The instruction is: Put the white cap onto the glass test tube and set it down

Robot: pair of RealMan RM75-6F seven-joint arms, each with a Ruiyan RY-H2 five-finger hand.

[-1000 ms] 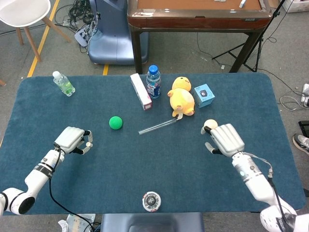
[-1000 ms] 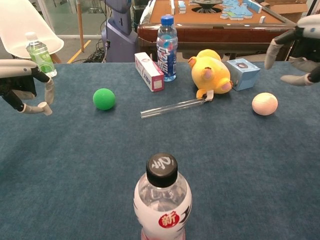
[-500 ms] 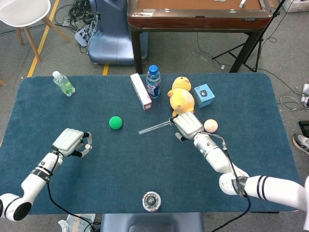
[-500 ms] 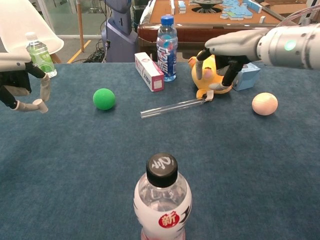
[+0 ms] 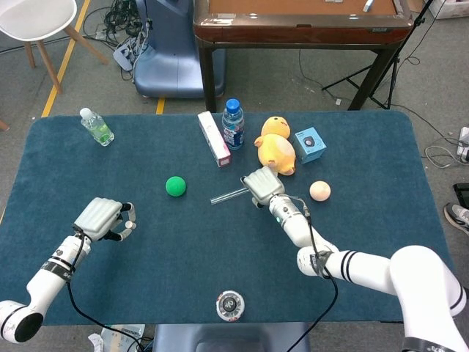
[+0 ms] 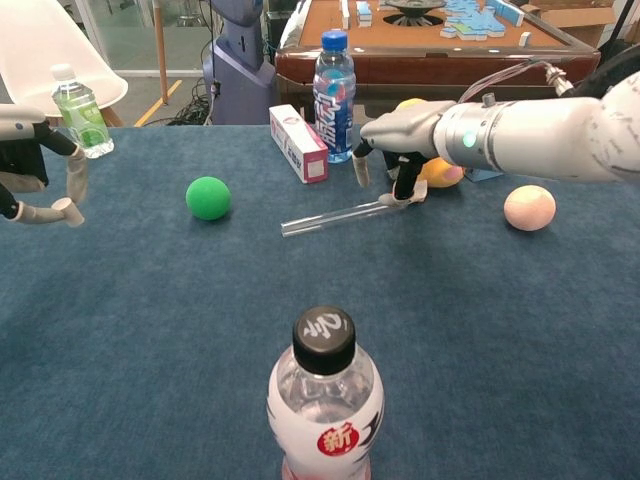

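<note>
Only the right hand is empty so far: the right hand [image 6: 400,140] hovers fingers-apart over one end of the glass test tube [image 6: 335,216] lying on the worktop [image 6: 500,330] beside the yellow plush [image 5: 277,150], left hand [image 5: 102,218] loosely curled round the white cap, so I'd guess the pickup comes next.

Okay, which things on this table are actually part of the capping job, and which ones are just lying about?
For the job: glass test tube, white cap in the left hand, right hand over the tube.

Lying about: green ball, yellow plush toy, blue-capped bottle, toothpaste box, blue box, pale egg, green drink bottle.
</note>
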